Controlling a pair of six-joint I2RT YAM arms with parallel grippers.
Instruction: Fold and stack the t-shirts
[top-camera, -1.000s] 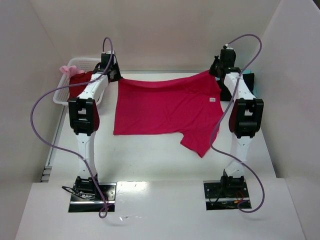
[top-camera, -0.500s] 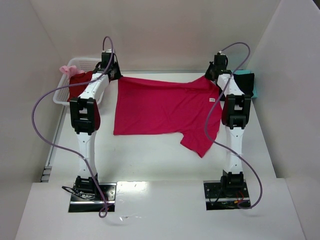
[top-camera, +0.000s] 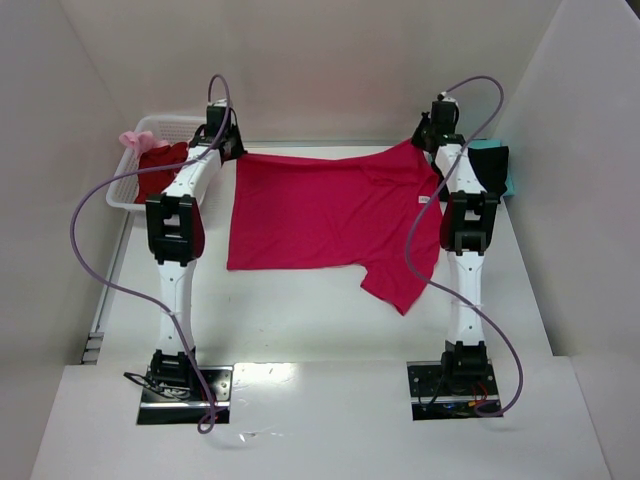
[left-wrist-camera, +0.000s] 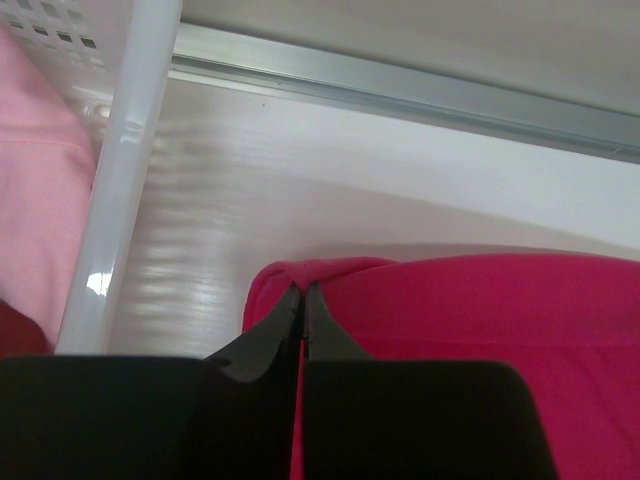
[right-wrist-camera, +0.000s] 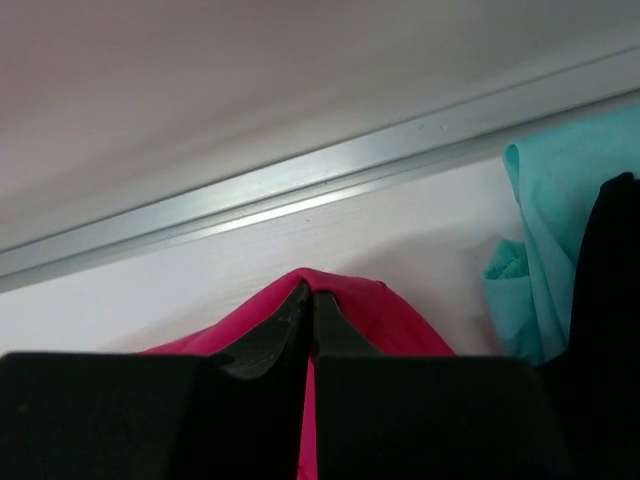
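The left arm is reaching far forward, the left gripper (left-wrist-camera: 302, 290) pinching tight on the far left corner of the crimson-pink t-shirt (top-camera: 320, 215). Just left of it, the white basket (top-camera: 122, 190) is holding a pale pink tee (top-camera: 135, 138) and a dark red tee (top-camera: 160, 172). The shirt is lying spread on the table (top-camera: 300, 310) between the arms. The right arm is stretching forward likewise, the right gripper (right-wrist-camera: 310, 292) clamping the far right corner. Beside it on the right, a teal tee (right-wrist-camera: 535, 240) and a black tee (right-wrist-camera: 610, 300) are lying together.
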